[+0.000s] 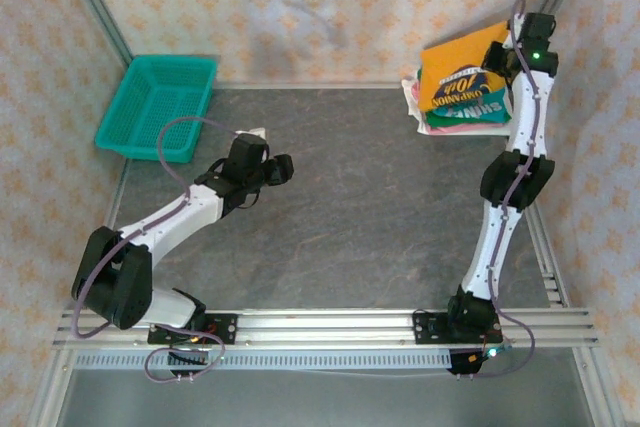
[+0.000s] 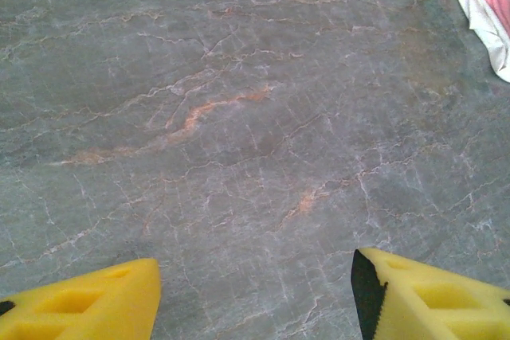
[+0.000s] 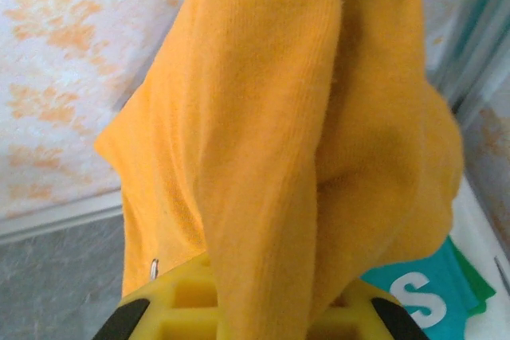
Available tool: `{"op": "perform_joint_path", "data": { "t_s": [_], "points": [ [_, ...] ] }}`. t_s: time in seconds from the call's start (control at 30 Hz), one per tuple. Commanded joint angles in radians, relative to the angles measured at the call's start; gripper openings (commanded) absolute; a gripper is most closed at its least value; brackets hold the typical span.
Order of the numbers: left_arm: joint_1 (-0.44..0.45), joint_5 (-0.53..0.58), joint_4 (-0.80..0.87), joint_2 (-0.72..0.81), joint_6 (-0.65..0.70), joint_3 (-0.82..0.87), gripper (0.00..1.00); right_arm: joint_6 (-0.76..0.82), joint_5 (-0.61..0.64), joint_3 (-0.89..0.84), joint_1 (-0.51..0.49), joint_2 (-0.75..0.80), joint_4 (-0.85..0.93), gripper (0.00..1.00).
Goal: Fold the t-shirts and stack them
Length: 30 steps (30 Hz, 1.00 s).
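The right pincer (image 3: 255, 312) was clenched on a bunched fold of the mustard-orange t-shirt (image 3: 271, 117), which looked soft, light and droopy, best pinched at a folded edge. The top view added its print and the teal shirt (image 1: 450, 117) beneath, at the worktop's (image 1: 350, 217) far right corner. The left pincer (image 2: 255, 292) stood released.

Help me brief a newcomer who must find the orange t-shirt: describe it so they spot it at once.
Look to the far right corner of the table, where a pile of shirts lies beside the right arm. The mustard-orange t-shirt is uppermost, pinched by the right hand. It alone is orange with a dark-and-white print; the teal shirt beneath has white lettering.
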<state>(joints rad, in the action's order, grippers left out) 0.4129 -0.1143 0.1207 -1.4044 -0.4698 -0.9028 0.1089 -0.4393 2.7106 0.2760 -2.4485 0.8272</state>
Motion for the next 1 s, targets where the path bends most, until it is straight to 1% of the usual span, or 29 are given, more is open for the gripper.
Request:
{"op": "perform_joint_path", "data": {
  "t_s": [0.0, 0.03, 0.1, 0.13, 0.2, 0.23, 0.27, 0.33, 0.37, 0.43, 0.47, 0.5, 0.53, 0.6, 0.63, 0.67, 0.73, 0.8, 0.83, 0.9, 0.97],
  "points": [
    [0.006, 0.025, 0.03, -0.016, 0.025, -0.041, 0.66, -0.007, 0.029, 0.033, 0.007, -0.032, -0.11, 0.0],
    [0.005, 0.028, 0.037, -0.013, 0.029, -0.046, 0.66, 0.007, 0.03, 0.025, 0.011, -0.036, -0.131, 0.0],
    [0.005, 0.037, 0.051, -0.009, 0.037, -0.047, 0.66, -0.015, 0.04, 0.047, 0.024, -0.066, -0.154, 0.0],
    [0.006, 0.043, 0.053, -0.006, 0.041, -0.046, 0.66, -0.019, 0.065, 0.046, 0.027, -0.076, -0.166, 0.09],
    [0.005, 0.052, 0.062, -0.002, 0.044, -0.047, 0.66, -0.006, 0.114, 0.041, 0.029, -0.092, -0.193, 0.32],
    [0.005, 0.053, 0.062, -0.001, 0.046, -0.047, 0.66, -0.002, 0.139, 0.04, 0.029, -0.099, -0.209, 0.49],
    [0.005, 0.05, 0.062, 0.0, 0.048, -0.046, 0.66, -0.001, 0.173, 0.038, 0.029, -0.106, -0.234, 0.62],
    [0.006, 0.056, 0.069, 0.005, 0.051, -0.045, 0.66, 0.006, 0.224, 0.04, 0.029, -0.112, -0.263, 0.74],
    [0.005, 0.068, 0.076, 0.01, 0.054, -0.045, 0.66, 0.011, 0.23, 0.041, 0.028, -0.108, -0.266, 0.81],
    [0.005, 0.103, 0.085, 0.032, 0.06, -0.038, 0.67, 0.007, 0.227, 0.037, 0.028, -0.085, -0.253, 1.0],
    [0.006, 0.123, 0.073, 0.059, 0.06, -0.024, 0.67, 0.004, 0.214, 0.032, 0.029, -0.067, -0.237, 0.99],
    [0.004, 0.147, 0.036, 0.097, 0.062, 0.008, 0.7, 0.008, 0.194, 0.017, 0.026, -0.04, -0.209, 0.99],
    [0.004, 0.177, -0.017, 0.142, 0.063, 0.054, 0.8, -0.015, 0.181, -0.058, 0.025, 0.003, -0.222, 0.99],
    [0.001, 0.237, -0.126, 0.229, 0.076, 0.143, 0.96, -0.066, 0.138, -0.205, 0.025, 0.098, -0.221, 0.99],
    [0.0, 0.282, -0.174, 0.267, 0.082, 0.189, 1.0, -0.087, 0.111, -0.323, 0.019, 0.173, -0.268, 0.99],
    [-0.004, 0.321, -0.202, 0.297, 0.089, 0.219, 1.0, -0.107, 0.097, -0.469, 0.012, 0.252, -0.356, 0.99],
    [-0.011, 0.411, -0.247, 0.36, 0.122, 0.275, 1.0, -0.165, 0.091, -0.861, -0.013, 0.451, -0.69, 0.99],
    [-0.018, 0.49, -0.286, 0.41, 0.17, 0.327, 1.0, -0.249, 0.087, -1.158, -0.028, 0.605, -0.958, 0.99],
    [-0.022, 0.533, -0.293, 0.435, 0.199, 0.35, 1.0, -0.287, 0.091, -1.28, -0.038, 0.673, -1.046, 0.99],
    [-0.027, 0.632, -0.311, 0.48, 0.259, 0.396, 1.0, -0.321, 0.134, -1.462, -0.073, 0.811, -1.129, 0.99],
    [-0.032, 0.709, -0.412, 0.519, 0.349, 0.486, 1.0, -0.288, 0.198, -1.595, -0.132, 0.929, -1.122, 0.99]
  ]
}}
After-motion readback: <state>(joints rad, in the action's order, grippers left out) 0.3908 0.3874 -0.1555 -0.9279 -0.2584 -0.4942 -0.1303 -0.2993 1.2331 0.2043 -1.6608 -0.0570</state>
